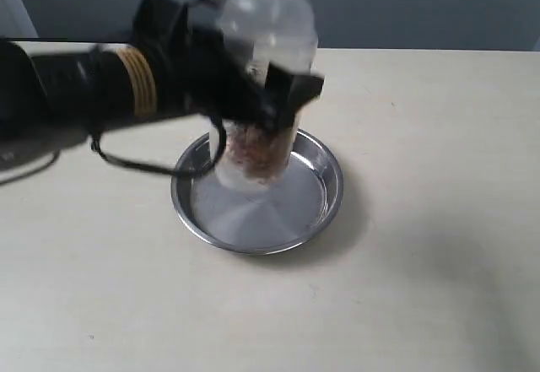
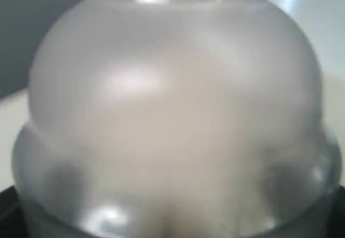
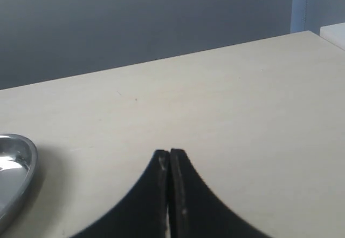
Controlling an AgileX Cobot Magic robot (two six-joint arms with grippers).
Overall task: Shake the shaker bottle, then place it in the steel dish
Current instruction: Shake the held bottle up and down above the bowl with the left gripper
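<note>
The shaker bottle is upright over the steel dish, blurred, with brown granules showing low in its clear wall. My left gripper is shut on its body just under the frosted dome. Whether the bottle's base touches the dish floor I cannot tell. In the left wrist view the frosted dome of the shaker bottle fills nearly everything and hides most of the fingers. My right gripper is shut with nothing in it, well above the beige table, with the steel dish at the picture's edge.
The beige table spreads wide around the dish. A black cable loops down from the left arm beside the dish. A grey wall stands behind the table's far edge.
</note>
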